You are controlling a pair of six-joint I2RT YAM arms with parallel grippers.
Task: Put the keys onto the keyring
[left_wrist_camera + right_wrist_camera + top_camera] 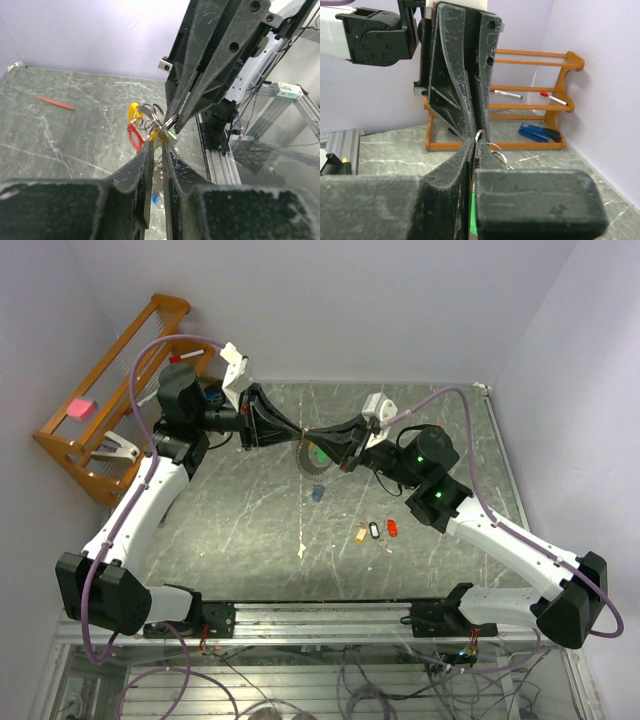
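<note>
Both grippers meet tip to tip above the table's middle. My left gripper (297,430) (157,144) is shut on the keyring's yellow part (156,135); its silvery loops (151,115), a yellow band (133,111) and a red loop (134,138) stick out beyond. My right gripper (316,434) (476,141) is shut on a thin metal ring (480,135), and the green key tag (318,456) (473,200) hangs below it. The yellow key (360,533), black-and-white key (375,529) and red key (391,528) lie on the table in front of the right arm.
A small blue thing (317,493) and a white scrap (302,551) lie on the marble table (230,530). A wooden rack (110,400) at the far left holds pens and a blue stapler (539,132). A red pen (55,103) lies on the table.
</note>
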